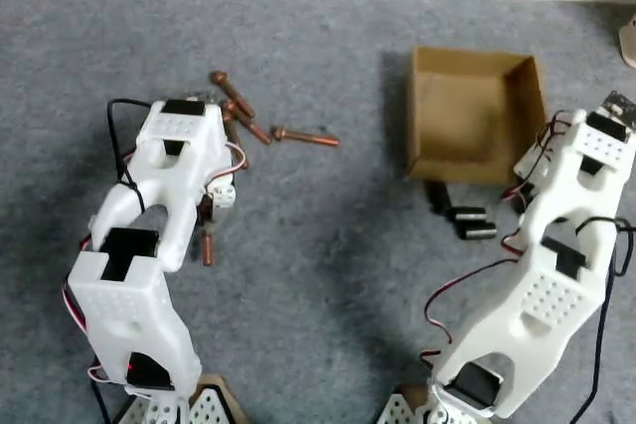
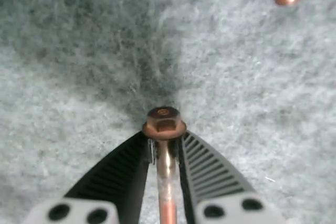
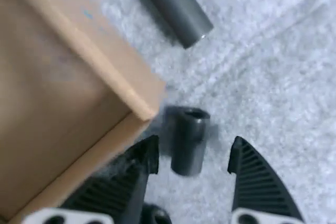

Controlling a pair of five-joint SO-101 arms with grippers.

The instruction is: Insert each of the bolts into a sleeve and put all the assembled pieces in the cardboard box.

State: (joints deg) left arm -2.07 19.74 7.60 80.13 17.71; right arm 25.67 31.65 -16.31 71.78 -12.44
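Two entries. Left arm [image 1: 149, 206] bent forward, wrist pitched down; I read the left gripper [image 2: 165, 142] clamped on a bolt [image 2: 164, 124], head just past its fingertips. Right arm [image 1: 556, 265] likewise; right gripper [image 3: 193, 150] spread wide, sleeve [image 3: 188, 139] between its fingers, cardboard box [image 3: 79, 77] corner beside one finger.

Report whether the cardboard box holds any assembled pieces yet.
Empty. The cardboard box shows only its bare brown floor in the high view; sleeves lie outside on the carpet.
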